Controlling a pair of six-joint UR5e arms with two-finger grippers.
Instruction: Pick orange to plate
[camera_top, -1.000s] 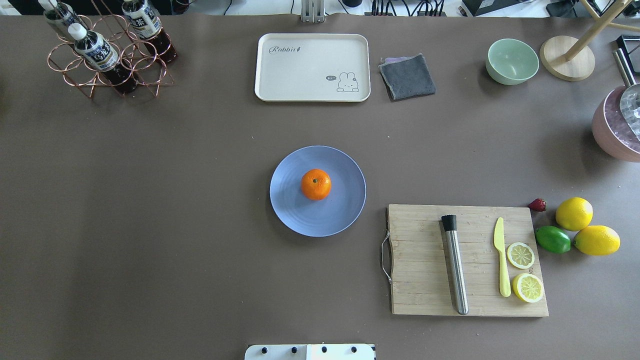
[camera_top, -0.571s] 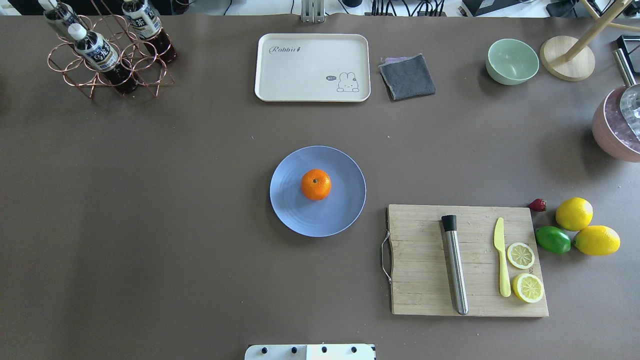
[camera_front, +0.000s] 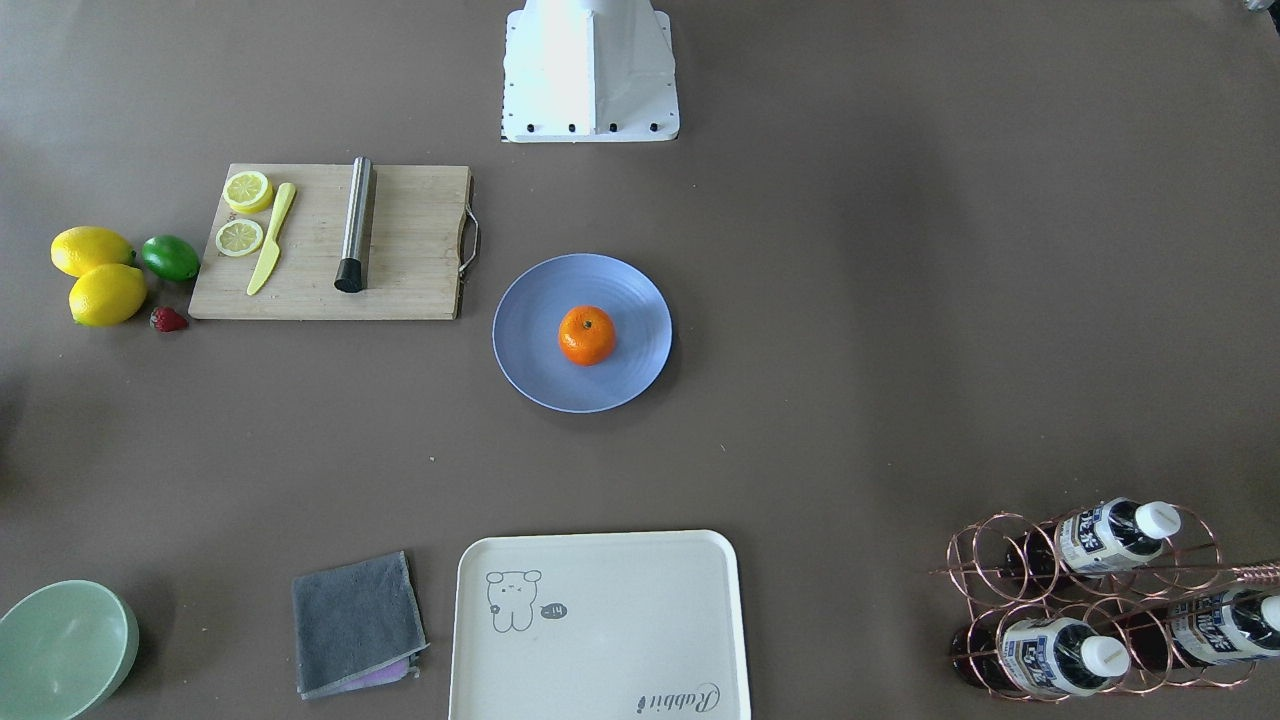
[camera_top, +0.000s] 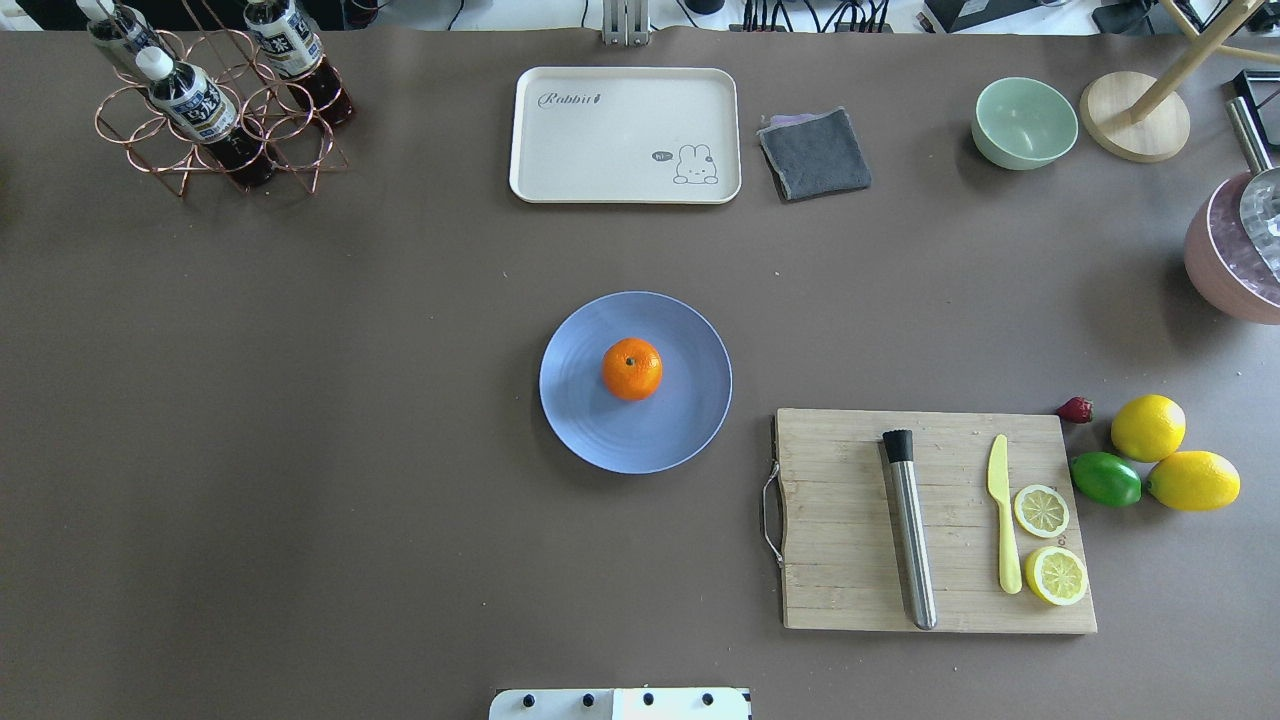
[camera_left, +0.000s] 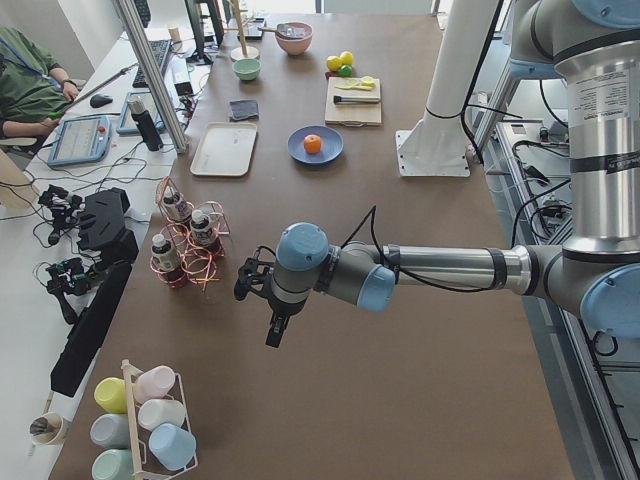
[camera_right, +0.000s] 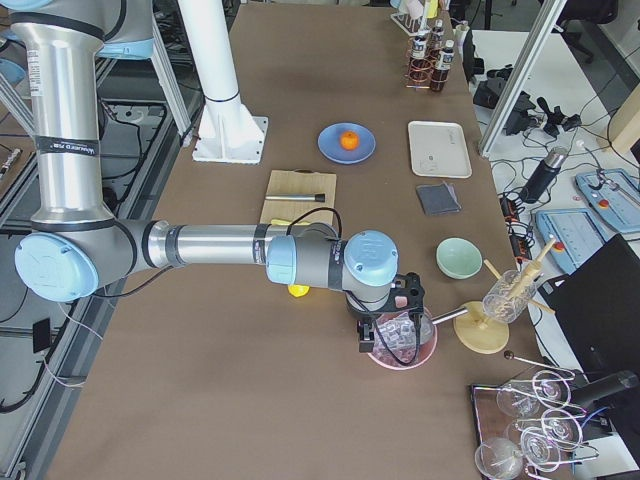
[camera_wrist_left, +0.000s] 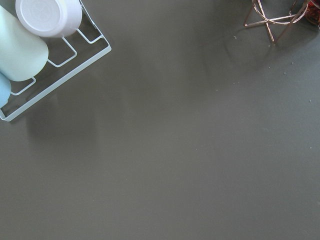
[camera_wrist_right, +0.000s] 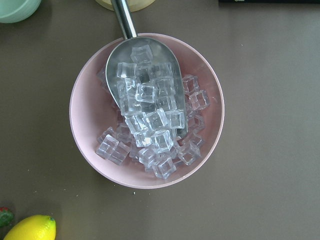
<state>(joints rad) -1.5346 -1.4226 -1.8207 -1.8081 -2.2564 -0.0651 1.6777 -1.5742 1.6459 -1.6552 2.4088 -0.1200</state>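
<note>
Overhead exterior: nothing has changed from the frames 1.0 s and 0.6 s back. One small round bright-orange orange (camera_top: 631, 368) sits at the centre of one round periwinkle-blue plate (camera_top: 590, 428), stem dimple up. Just right of the pale bamboo cutting board (camera_top: 840, 520) lie two whole yellow lemons (camera_top: 1148, 427), one green lime (camera_top: 1105, 479) and one red strawberry (camera_top: 1075, 409). Two round lemon slices (camera_top: 1041, 511) lie on the board.

Exterior front-facing: three dark bottles (camera_front: 1110, 535) lie in one copper wire rack (camera_front: 985, 545).

Exterior left: left gripper (camera_left: 273, 335) hangs over the brown table (camera_left: 400, 400), well apart from the plate. The fingers are open.

Exterior right: right gripper (camera_right: 372, 335) hangs above one pink bowl (camera_right: 425, 352) of clear ice cubes (camera_wrist_right: 145, 120). The fingers are open.
</note>
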